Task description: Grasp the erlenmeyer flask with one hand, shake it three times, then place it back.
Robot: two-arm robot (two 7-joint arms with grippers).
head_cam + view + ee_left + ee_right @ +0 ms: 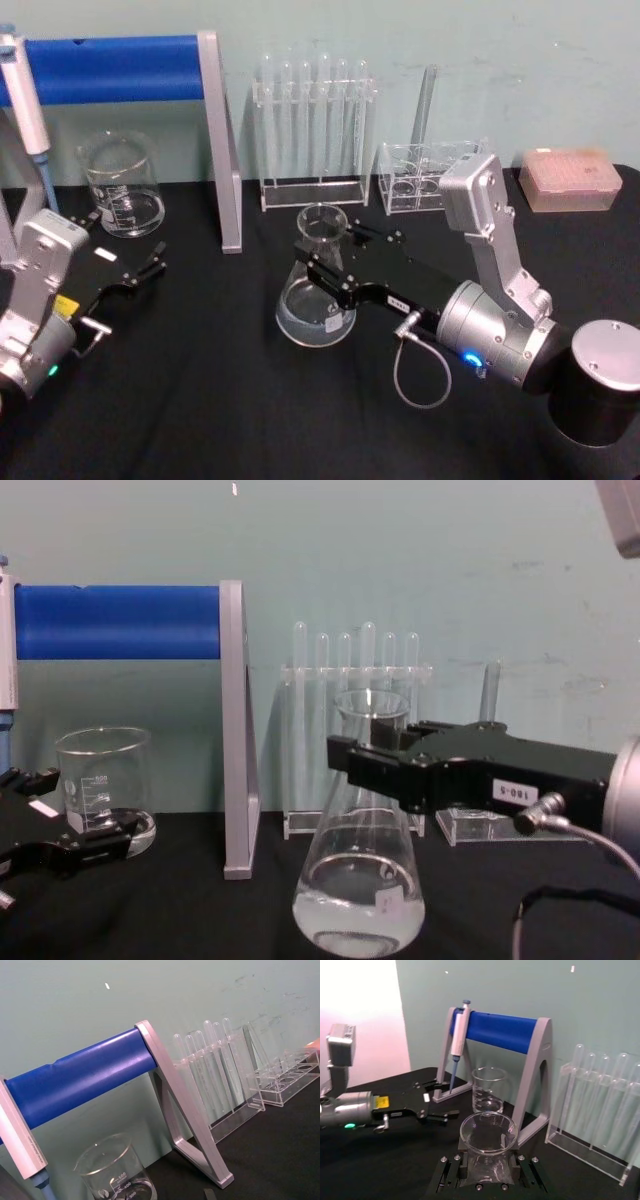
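**A:** Where's the flask?

**B:** The flask is held upright above the table, just in front of the rack. There is a little clear liquid in its base.

**A:** And the hand?

**B:** The right gripper comes in from the right of the rack, with one finger on each side of the neck, just under the rim. In the right wrist view the pads look pressed to the glass, so I take it as clamped on the flask. The base is off the table.

**A:** Which step, then?

**B:** The shaking, I'd judge. Nothing here shows any shakes, though, so I can't rule out the set-down.

**A:** Next move?

**B:** If it is the shaking, stay clear of the table. The neck is smooth and tapered, so the grip must hold or the glass could slip. Keep the shakes short, away from the rack, so the liquid stays below the rim.

**A:** The other arm?

**B:** The left gripper lies idle well left of the rack, past the stand, with its fingers apart. The beaker is also left of the rack.
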